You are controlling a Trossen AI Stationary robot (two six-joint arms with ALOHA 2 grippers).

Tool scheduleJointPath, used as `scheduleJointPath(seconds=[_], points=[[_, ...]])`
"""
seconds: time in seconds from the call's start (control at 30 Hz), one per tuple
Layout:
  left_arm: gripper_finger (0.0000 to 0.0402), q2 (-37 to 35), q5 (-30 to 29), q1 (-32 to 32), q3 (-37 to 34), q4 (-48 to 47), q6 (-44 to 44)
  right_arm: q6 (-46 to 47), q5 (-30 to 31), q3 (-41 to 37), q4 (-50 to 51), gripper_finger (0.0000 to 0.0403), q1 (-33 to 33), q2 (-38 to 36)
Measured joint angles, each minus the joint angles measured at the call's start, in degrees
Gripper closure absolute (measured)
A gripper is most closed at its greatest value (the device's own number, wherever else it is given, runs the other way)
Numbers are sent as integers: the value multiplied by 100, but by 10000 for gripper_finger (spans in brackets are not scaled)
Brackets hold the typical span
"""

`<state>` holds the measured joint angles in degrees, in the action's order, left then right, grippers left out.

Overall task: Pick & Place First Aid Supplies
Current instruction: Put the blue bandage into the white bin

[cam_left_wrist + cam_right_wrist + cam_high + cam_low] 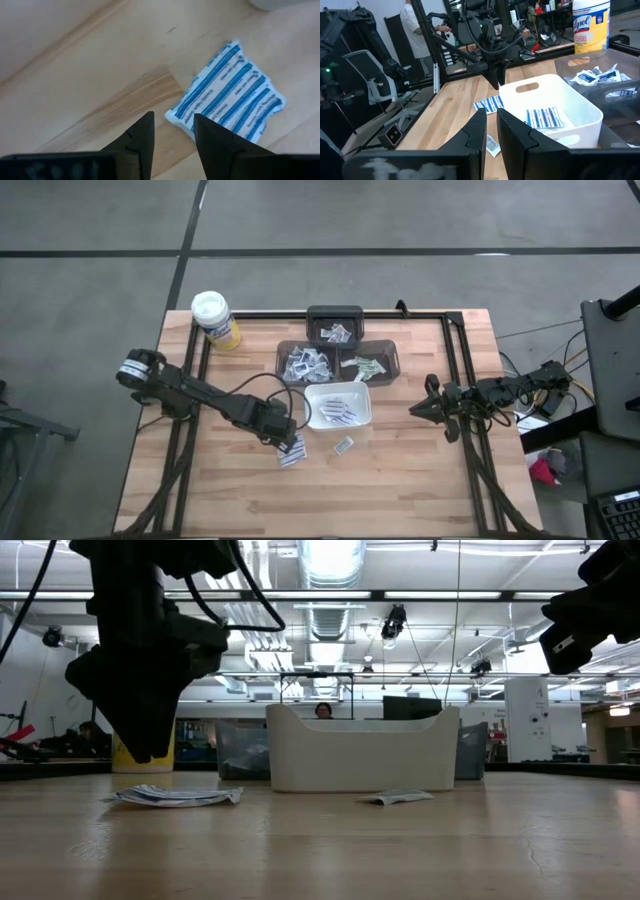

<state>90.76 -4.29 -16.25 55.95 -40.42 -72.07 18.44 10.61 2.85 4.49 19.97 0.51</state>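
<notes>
Left hand: my left hand [287,435] hung just above the desk [400,490], fingers [210,142] parted by a narrow gap, nothing between them.
Target packet: a blue-striped packet [227,92] lay flat on the desk directly ahead of my fingertips, just beside the white tray [366,415], not yet touched.
Other supplies: striped packets already sat in the white tray; a second small packet [344,445] lay loose on the desk near the tray's front; more filled the three dark bins [395,360] behind it.
Right hand: my right hand [420,411] waited over the desk's right side, fingers close together, empty.
Step in hand, judged: closing on the striped packet.
Method note: the packet was thin and flat, so I judged it best to straddle its near edge, press lightly to the wood, then close.
Risk: a slick wrapper could skid away under a one-sided push.
</notes>
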Motion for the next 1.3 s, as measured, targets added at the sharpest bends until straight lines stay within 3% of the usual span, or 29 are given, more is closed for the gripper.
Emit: scheduleJointPath(seconds=[0.97,1.1,1.3], points=[[274,542,315,2,-222,505,-468,0,-11,0,-2,360,0,4],[296,548,312,2,-222,460,-516,0,-11,1,-2,360,2,7],[362,553,239,2,-224,393,-500,-2,-9,1,-2,360,2,7]])
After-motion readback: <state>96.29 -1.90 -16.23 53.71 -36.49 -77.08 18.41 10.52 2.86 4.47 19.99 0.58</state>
